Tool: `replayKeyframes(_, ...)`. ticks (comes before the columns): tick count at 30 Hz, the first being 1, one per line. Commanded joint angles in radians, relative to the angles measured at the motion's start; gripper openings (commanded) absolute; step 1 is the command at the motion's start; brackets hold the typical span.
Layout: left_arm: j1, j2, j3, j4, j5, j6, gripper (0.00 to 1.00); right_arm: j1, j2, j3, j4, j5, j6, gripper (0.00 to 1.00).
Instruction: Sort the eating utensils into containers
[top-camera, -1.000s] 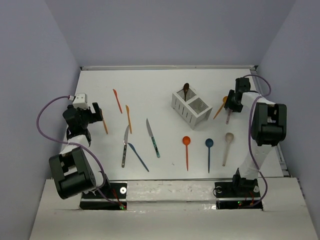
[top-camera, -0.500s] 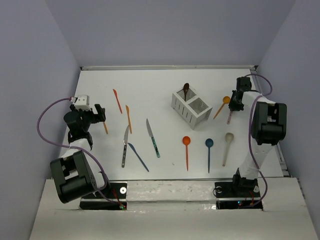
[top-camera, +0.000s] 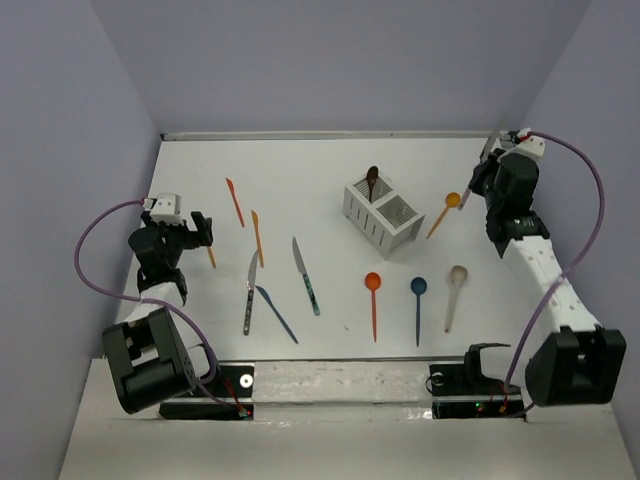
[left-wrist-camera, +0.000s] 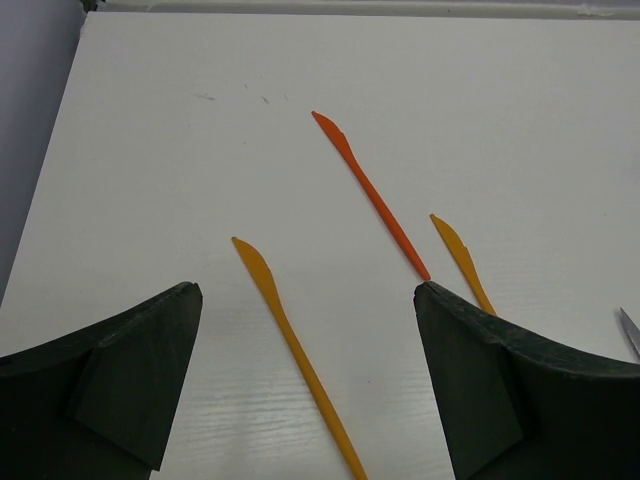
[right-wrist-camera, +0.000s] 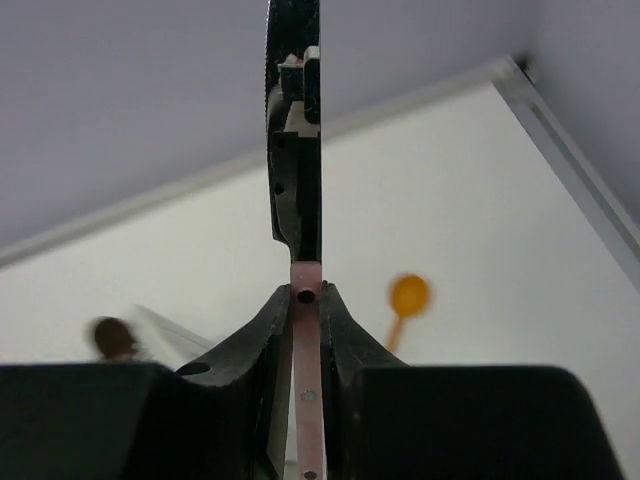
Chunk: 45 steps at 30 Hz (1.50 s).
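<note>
Two tools — left tool (left-wrist-camera: 305, 292) wide above orange knife (left-wrist-camera: 290, 340) | right tool (right-wrist-camera: 307, 296) clamping silver-bladed knife (right-wrist-camera: 297, 170)

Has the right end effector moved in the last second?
Yes. The right end effector, shut on a silver-bladed, pink-handled knife, has moved away from the white slatted caddy toward the far right corner.

No writing, labels, brand marks or numbers can be read anywhere, neither on the utensils (top-camera: 373, 300), the caddy (top-camera: 368, 226) nor the tabletop (top-camera: 300, 170).
</note>
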Motion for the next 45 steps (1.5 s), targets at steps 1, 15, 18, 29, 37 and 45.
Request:
replayKeyframes(1, -0.001, -0.032, -0.015, 0.072, 0.031, 0.004, 0.99, 0.246, -0.138, -0.074, 0.491, 0.116, -0.025, 0.00)
replayKeyframes(15, -0.001, -0.103, -0.071, 0.118, 0.071, 0.022, 0.99, 0.524, 0.093, -0.206, 0.831, 0.443, 0.108, 0.00)
replayKeyframes(18, -0.002, -0.106, -0.076, 0.120, 0.074, 0.024, 0.99, 0.544, 0.107, -0.258, 0.874, 0.521, 0.106, 0.00)
replayKeyframes(29, -0.001, -0.111, -0.081, 0.126, 0.077, 0.026, 0.99, 0.618, 0.194, -0.326, 0.829, 0.688, 0.183, 0.00)
replayKeyframes(37, -0.002, -0.117, -0.087, 0.130, 0.081, 0.030, 0.99, 0.661, 0.207, -0.350, 0.861, 0.739, 0.200, 0.34)
replayKeyframes(45, -0.002, -0.118, -0.088, 0.130, 0.086, 0.030, 0.99, 0.661, 0.066, -0.363, 0.751, 0.751, 0.136, 0.52)
